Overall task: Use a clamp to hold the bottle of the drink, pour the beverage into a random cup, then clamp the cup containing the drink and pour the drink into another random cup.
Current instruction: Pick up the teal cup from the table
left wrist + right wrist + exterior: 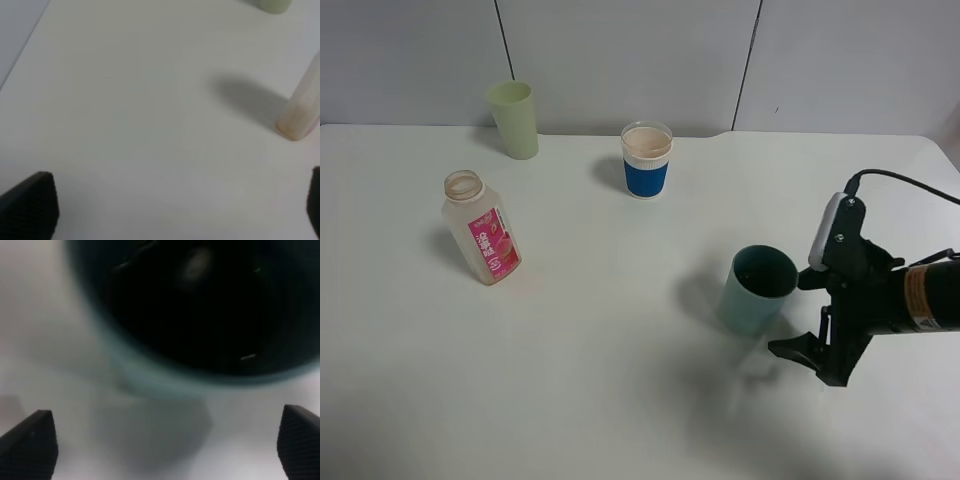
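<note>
Mia: Where is the teal cup (760, 290) sitting?

Ben: It is standing upright on the white table (600, 380). I am using that cup to say where everything else is.

Mia: What is the right gripper (790, 318) doing?

Ben: It is hanging just beside the teal cup, on the cup's right in the high view. Its two black fingers are standing apart and pointing at the cup. They are not squeezing anything. In its own camera, the cup's round rim is filling the view just ahead of the fingertips (30, 445).

Mia: Is the drink sitting in the teal cup?

Ben: I cannot tell. The inside is looking very dark.

Mia: And the bottle (480, 235)?

Ben: It is standing well apart from the teal cup, far off to its left. Its wide mouth is showing at the top and its pink label is facing us.

Mia: What about the left gripper (170, 205)?

Ben: It is showing only in its own camera. Its fingers are spreading wide, with only bare table between them. It is looking at the bottle, so it is working far from the teal cup.

Mia: Where are the other cups standing?

Ben: The blue-banded cup (646, 160) is standing behind the teal cup and a bit to its left, well apart. The green tumbler (514, 118) is standing even farther back and left.
</note>
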Action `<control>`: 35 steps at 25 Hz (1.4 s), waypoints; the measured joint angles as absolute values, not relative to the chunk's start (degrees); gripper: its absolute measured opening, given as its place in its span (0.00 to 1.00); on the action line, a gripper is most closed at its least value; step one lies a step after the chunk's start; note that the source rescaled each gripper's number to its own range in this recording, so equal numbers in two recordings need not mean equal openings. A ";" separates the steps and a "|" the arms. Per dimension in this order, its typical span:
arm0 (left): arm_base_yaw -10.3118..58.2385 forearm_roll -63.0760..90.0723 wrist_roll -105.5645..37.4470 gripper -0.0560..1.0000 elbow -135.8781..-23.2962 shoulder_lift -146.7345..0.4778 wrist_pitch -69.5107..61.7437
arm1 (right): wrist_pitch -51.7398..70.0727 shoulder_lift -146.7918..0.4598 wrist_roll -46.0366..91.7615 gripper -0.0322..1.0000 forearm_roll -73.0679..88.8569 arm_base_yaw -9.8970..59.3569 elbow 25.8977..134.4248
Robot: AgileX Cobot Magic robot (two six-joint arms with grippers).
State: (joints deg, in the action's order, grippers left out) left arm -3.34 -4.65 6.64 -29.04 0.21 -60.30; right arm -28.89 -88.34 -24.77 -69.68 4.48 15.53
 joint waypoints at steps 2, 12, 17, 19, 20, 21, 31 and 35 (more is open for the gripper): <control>-3.34 -4.65 6.64 1.00 -29.04 0.21 -60.30 | -29.03 -89.12 -20.77 0.63 -63.58 4.48 15.53; -3.34 -4.65 6.64 1.00 -29.04 0.21 -60.30 | -45.68 -102.14 -9.07 0.63 -51.00 4.48 15.48; -3.34 -4.65 6.64 1.00 -29.04 0.21 -60.30 | -54.61 -108.62 -2.77 0.63 -49.21 4.48 15.48; -3.34 -4.65 6.64 1.00 -29.04 0.21 -60.30 | -56.61 -109.68 -0.86 0.63 -47.88 4.48 15.48; -3.34 -4.65 6.64 1.00 -29.04 0.21 -60.30 | -57.25 -109.93 -0.40 0.63 -46.99 4.48 15.48; -3.34 -4.65 6.64 1.00 -29.04 0.21 -60.30 | -57.61 -110.03 0.00 0.63 -46.24 4.48 15.48; -3.34 -4.65 6.64 1.00 -29.04 0.21 -60.30 | -62.38 -110.49 0.65 0.55 -45.47 4.48 15.48; -3.34 -4.65 6.64 1.00 -29.04 0.21 -60.30 | -63.22 -110.49 0.65 0.29 -45.72 4.48 15.48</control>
